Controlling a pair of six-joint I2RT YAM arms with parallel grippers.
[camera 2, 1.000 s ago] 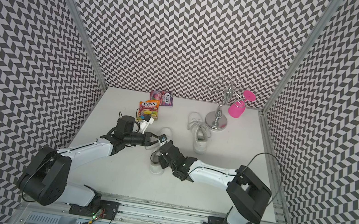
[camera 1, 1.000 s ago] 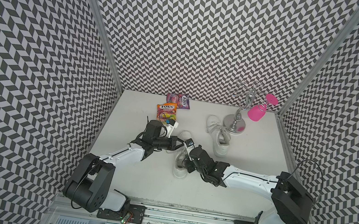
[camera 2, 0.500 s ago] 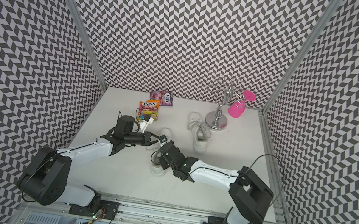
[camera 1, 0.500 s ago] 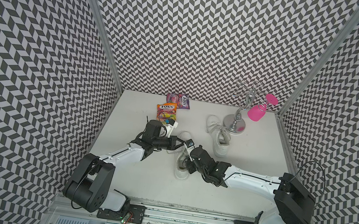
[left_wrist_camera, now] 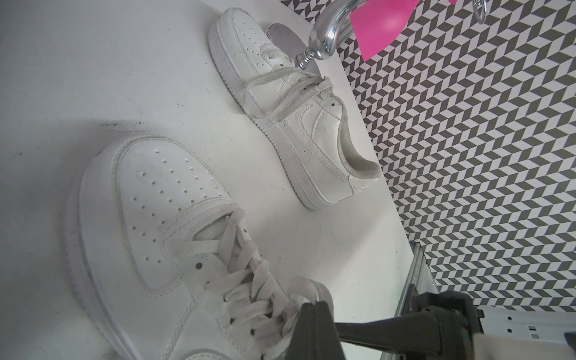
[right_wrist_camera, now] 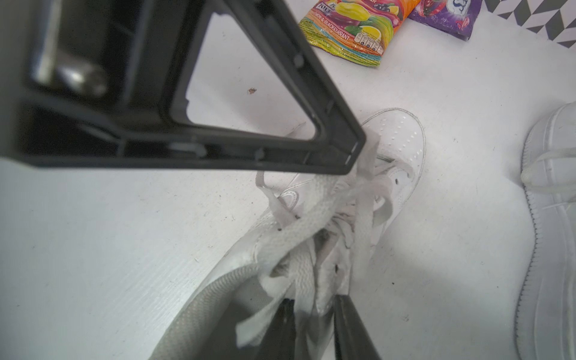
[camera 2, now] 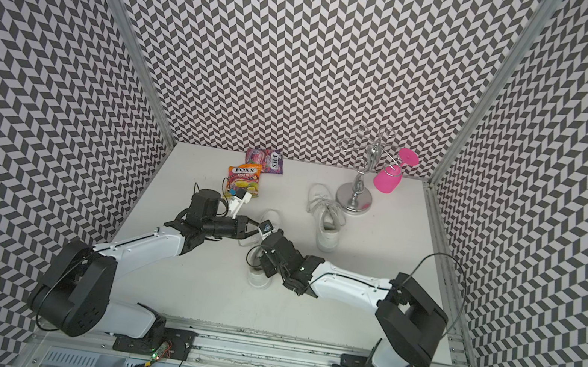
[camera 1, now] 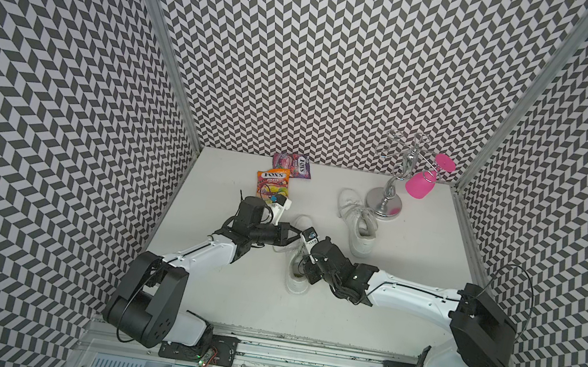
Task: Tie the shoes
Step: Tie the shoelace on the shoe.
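1. Right wrist view: the right gripper (right_wrist_camera: pixel 314 327) has its two fingers a little apart, with white lace (right_wrist_camera: pixel 304 274) between them.
2. Left wrist view: the left gripper (left_wrist_camera: pixel 314 307) is pinched tight on a lace loop.
3. Both grippers meet over the near shoe (camera 1: pixel 295 283) in the middle of the table (camera 1: pixel 212 298).
4. Behind it, the far shoe (camera 1: pixel 358 217) lies just beside a silver stand (camera 1: pixel 384 206) holding a pink glass (camera 1: pixel 418 185).
5. Two candy bags (camera 1: pixel 272 183) lie near the back wall.

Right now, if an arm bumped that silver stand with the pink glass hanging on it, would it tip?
Possibly. The silver stand is tall and thin on one small round base, so a knock high up could topple it. The pink glass hangs from one side arm, so it would probably swing or slip off.
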